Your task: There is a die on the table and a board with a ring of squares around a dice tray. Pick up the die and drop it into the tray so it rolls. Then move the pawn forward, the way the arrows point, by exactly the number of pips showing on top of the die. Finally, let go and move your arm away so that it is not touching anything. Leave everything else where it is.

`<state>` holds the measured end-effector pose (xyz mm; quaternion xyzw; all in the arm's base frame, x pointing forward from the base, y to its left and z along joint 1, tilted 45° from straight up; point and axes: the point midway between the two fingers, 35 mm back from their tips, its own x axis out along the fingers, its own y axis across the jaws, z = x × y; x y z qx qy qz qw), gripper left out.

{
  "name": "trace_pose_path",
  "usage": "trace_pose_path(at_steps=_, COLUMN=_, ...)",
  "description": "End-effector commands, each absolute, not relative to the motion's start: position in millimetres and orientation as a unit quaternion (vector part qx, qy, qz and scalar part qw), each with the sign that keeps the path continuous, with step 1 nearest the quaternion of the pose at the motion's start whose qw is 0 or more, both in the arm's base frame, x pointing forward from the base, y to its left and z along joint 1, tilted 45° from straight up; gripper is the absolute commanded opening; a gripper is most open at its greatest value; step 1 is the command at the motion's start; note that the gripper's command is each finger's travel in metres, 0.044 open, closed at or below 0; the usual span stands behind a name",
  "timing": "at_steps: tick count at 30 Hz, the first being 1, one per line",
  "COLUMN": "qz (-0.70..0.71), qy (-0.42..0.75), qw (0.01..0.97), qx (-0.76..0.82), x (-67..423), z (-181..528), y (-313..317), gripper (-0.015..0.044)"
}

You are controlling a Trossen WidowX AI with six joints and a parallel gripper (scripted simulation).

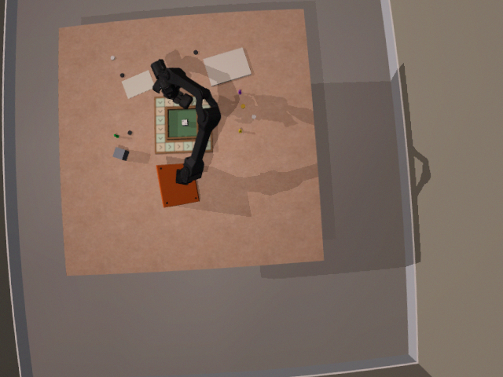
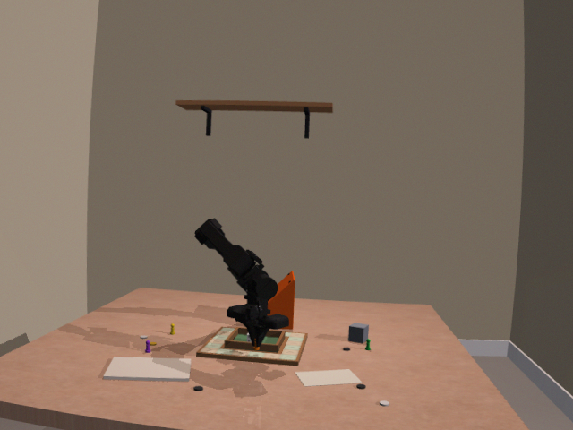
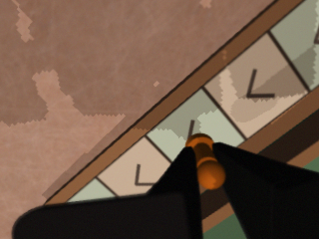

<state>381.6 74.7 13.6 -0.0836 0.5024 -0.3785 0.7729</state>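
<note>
My gripper [image 2: 256, 343] [image 3: 202, 153] is shut on the orange pawn [image 2: 256, 348] [image 3: 211, 174]. The pawn is upright over a pale green arrow square on the tray's near side in the exterior view, seemingly just above the board [image 1: 182, 151] [image 2: 250, 359] [image 3: 174, 104]. In the top view the arm hides the pawn. The white die [image 1: 185, 122] [image 2: 249, 338] lies in the green-floored dice tray [image 1: 181, 139] [image 2: 235, 344]. Its top pips are too small to read. The arm covers part of the board's right side and far side in the top view.
An orange wedge-like block [image 1: 178, 190] [image 2: 284, 310] stands behind the board in the exterior view. A white slab [image 1: 229, 64] [image 2: 148, 368], a card [image 1: 136, 85] [image 2: 328, 377] and a grey cube [image 1: 119, 153] [image 2: 358, 333] surround it. Green [image 2: 368, 344], purple [image 2: 148, 347] and yellow [image 2: 172, 329] pawns and small discs lie around.
</note>
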Motion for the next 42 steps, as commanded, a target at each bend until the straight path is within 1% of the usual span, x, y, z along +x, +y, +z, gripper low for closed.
trace_pose_path(at_steps=1, qz=-0.376, qy=0.503, qw=0.773, qx=-0.09, x=381, z=9, y=72, gripper=0.0)
trace_pose_path(at_steps=10, qz=-0.377, qy=0.503, qw=0.773, qx=-0.09, x=384, z=0, y=63, gripper=0.0)
trace_pose_path(at_steps=20, qz=-0.377, qy=0.502, qw=0.774, qx=-0.084, x=384, z=6, y=69, gripper=0.0262)
trace_pose_path(at_steps=24, qz=-0.376, qy=0.504, qw=0.773, qx=-0.089, x=375, z=37, y=99, gripper=0.0368)
trace_pose_path(at_steps=27, qz=-0.376, qy=0.504, qw=0.773, qx=-0.089, x=374, z=39, y=101, gripper=0.044)
trace_pose_path(at_steps=30, qz=-0.374, qy=0.505, qw=0.772, qx=-0.091, x=371, z=40, y=102, gripper=0.044)
trace_pose_path(at_steps=31, qz=-0.367, qy=0.51, qw=0.771, qx=-0.099, x=363, z=42, y=105, gripper=0.044)
trace_pose_path(at_steps=37, qz=-0.293, qy=0.56, qw=0.752, qx=-0.19, x=263, z=65, y=127, gripper=0.044)
trace_pose_path(at_steps=42, qz=-0.239, qy=0.586, qw=0.724, qx=-0.274, x=180, z=79, y=113, gripper=0.044)
